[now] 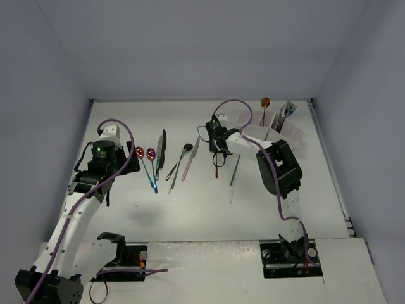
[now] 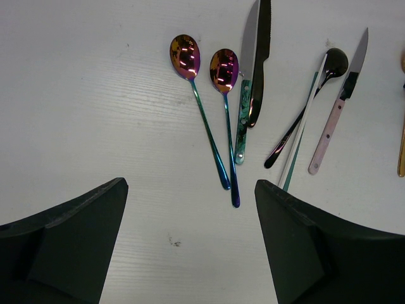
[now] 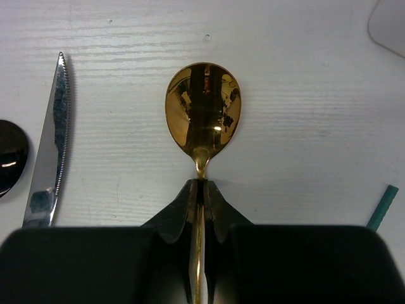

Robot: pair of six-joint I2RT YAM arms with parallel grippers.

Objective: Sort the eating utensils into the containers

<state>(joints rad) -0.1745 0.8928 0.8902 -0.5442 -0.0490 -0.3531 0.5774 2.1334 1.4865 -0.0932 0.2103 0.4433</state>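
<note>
So, the right jaws are clamped shut on the gold spoon (image 3: 202, 107), gripped on the handle just behind the bowl, which sticks out straight ahead of them. Whether it's off the worktop (image 3: 304, 76) can't be told. Just left of those jaws a silver knife (image 3: 47, 145) is seen, a black spoon (image 3: 7, 155) beyond it, and a green stick (image 3: 381, 208) off to the right. The containers (image 1: 292, 133) sit further ahead and right, not reached yet.

The left jaws are spread wide with nothing between them. Ahead of them two rainbow spoons (image 2: 185, 57) are laid side by side, a black knife (image 2: 261, 63) just right of those.

Progress-wise it's early days: only a copper spoon (image 1: 265, 103) and a couple of bluish pieces (image 1: 286, 113) are parked in the containers. Roughly nine pieces are left on the worktop, so most of the sorting isn't done.
</note>
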